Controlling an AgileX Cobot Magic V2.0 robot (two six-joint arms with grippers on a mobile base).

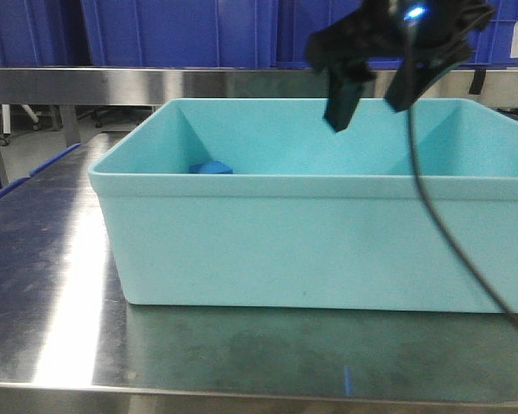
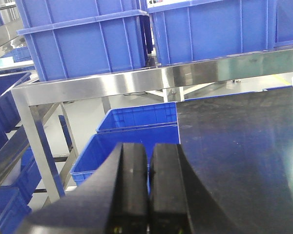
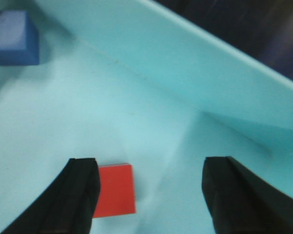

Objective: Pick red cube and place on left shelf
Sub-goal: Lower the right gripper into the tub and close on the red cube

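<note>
Red cube [image 3: 116, 190]: lies flat on the floor of the pale teal tub [image 1: 311, 250], well apart from the small blue block [image 3: 14, 36] at the tub's far left; the tub's near wall hides it from the front view.
Right gripper [image 3: 150, 168]: jaws spread wide and holding nothing, hanging over the right half of the tub with its tips above the floor.
Cube against the jaws: it sits just beside the inner face of one finger [image 3: 80, 195], off to one side of the gap and not centred.
Left gripper [image 2: 149, 161]: fingers pressed together with nothing between them, hanging off the left edge of the steel tabletop [image 1: 52, 285].
Left shelf [image 2: 136, 83]: steel front rail with ribbed dark-blue crates [image 2: 83, 46] on it, beyond the left gripper and far from the tub.
Step in hand: probably lining up for the pick, with lowering and closing not yet done.
How it will handle: likely light and rigid (its edges look crisp), and smooth-faced, so it could skid on the slick tub floor if one finger touches first.
Where to hold: two opposite flat side faces, with the cube centred between the fingers.
Risk: a lopsided close may push or twist the cube instead of clamping it.
</note>
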